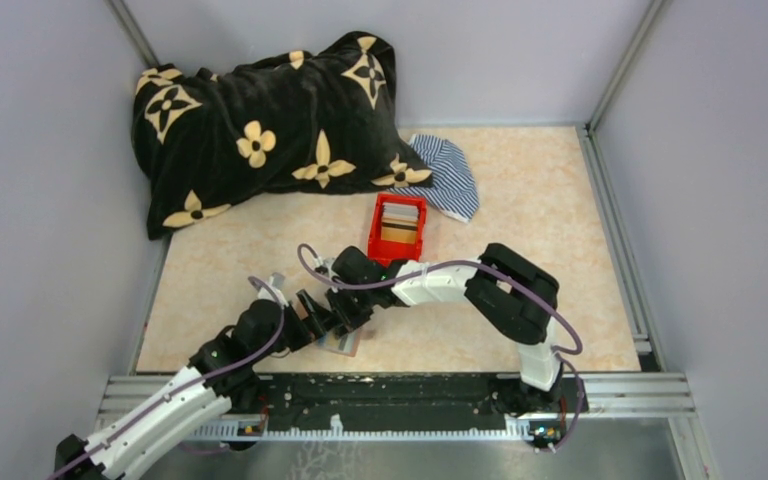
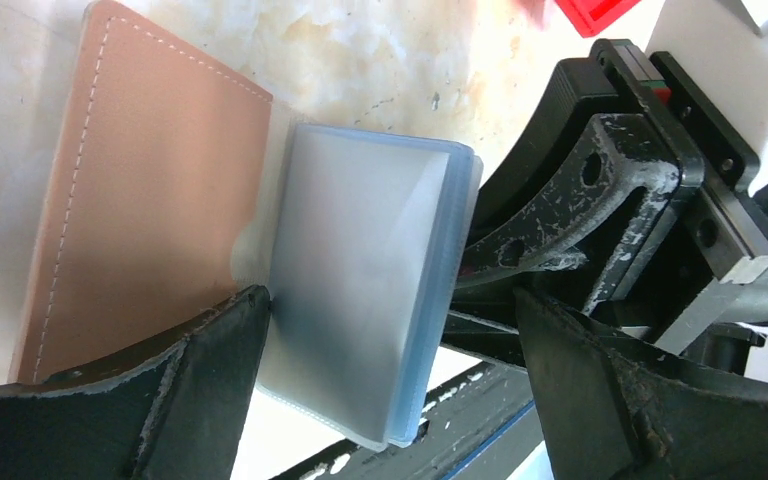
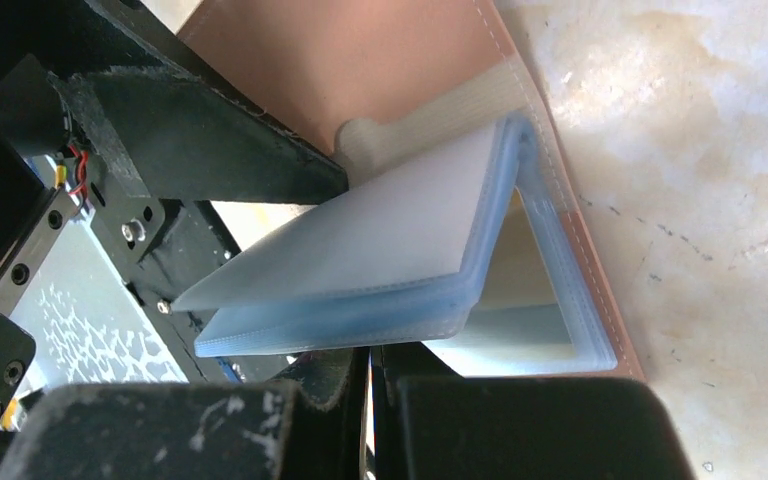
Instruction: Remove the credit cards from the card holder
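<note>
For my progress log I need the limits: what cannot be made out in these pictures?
Credit cards: both wrist views, frosted plastic sleeves hide any inside.
Card holder: top view, left gripper and right gripper cover nearly all.
Right gripper's hold on sleeves: right wrist view, its own fingers cover the contact.

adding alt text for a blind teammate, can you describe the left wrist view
A tan leather card holder lies open on a marbled table, with a stack of frosted bluish plastic sleeves fanned up from it. The left tool has two black fingers straddling the sleeves from the bottom edge, while the right tool meets their edge from the right.
</note>
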